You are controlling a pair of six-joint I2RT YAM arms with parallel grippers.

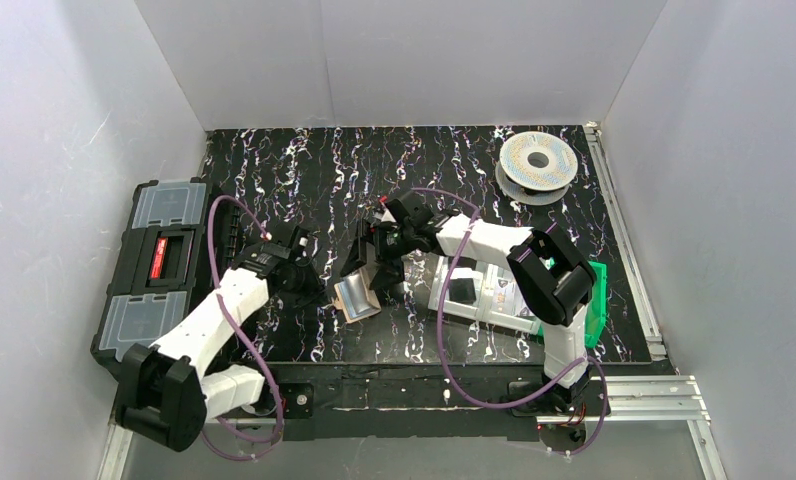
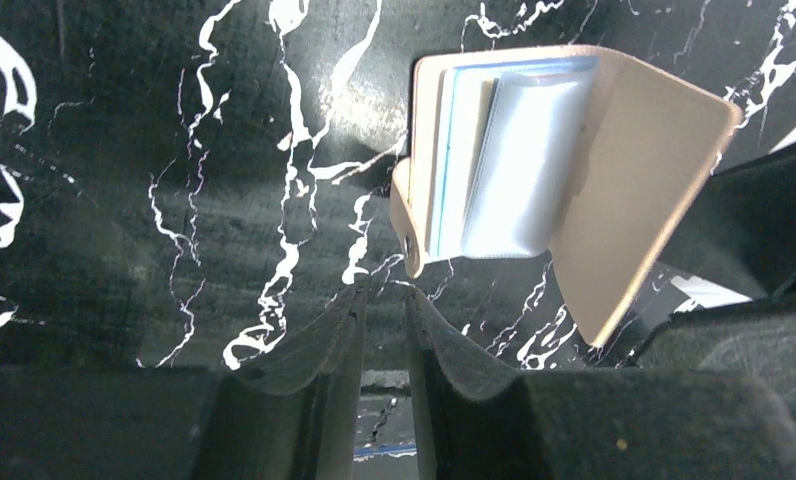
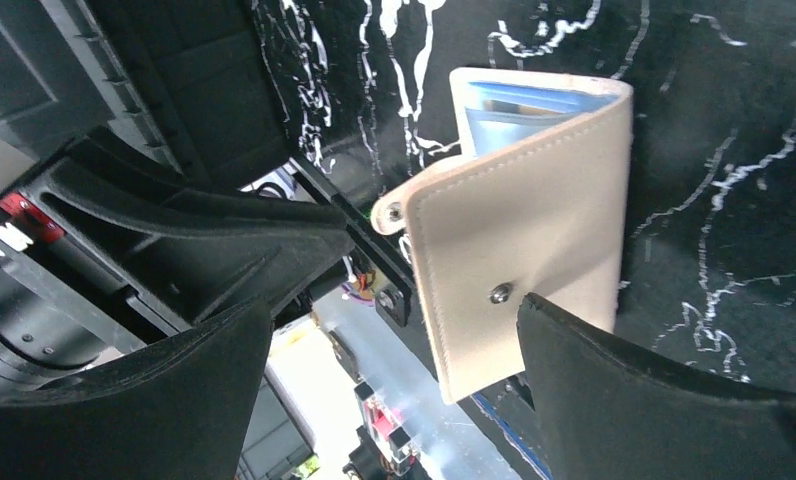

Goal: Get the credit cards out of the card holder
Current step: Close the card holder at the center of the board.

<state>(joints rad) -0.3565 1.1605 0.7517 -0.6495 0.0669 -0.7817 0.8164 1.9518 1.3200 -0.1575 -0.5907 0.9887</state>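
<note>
top view: the card holder (image 1: 357,293) is standing half open on the worktop (image 1: 274,180), near the middle and between the two arms. the left end effector (image 1: 316,288) is sitting just beside it on its left. the right end effector (image 1: 379,272) is hanging over it from behind. the cards are too small to make out here.

left wrist view: the card holder is lying open like a book. the credit cards (image 2: 519,160) are showing as a pale blue, shiny stack tucked into the fold. the left end effector is pointing at the holder's near corner. its fingers (image 2: 339,345) are parted only a sliver, with nothing between them.

right wrist view: the tan outer panel is facing the camera, its snap stud (image 3: 501,292) near the lower edge, and blue card edges are peeking out at the top. the right end effector is spread wide, with the panel's lower edge sitting between the fingers. one fingertip is next to the stud; nothing looks clamped.

handling, my judgement: the holder is looking light, soft and floppy, so it is likely to slide or fold shut when pushed, and one panel needs pinning. the cards are looking thin, stiff and slick, and probably snug in the pocket. the place to pinch is the exposed edge, across the flat faces, pulling in line with the pocket. slipping off the gloss is the main worry.
</note>
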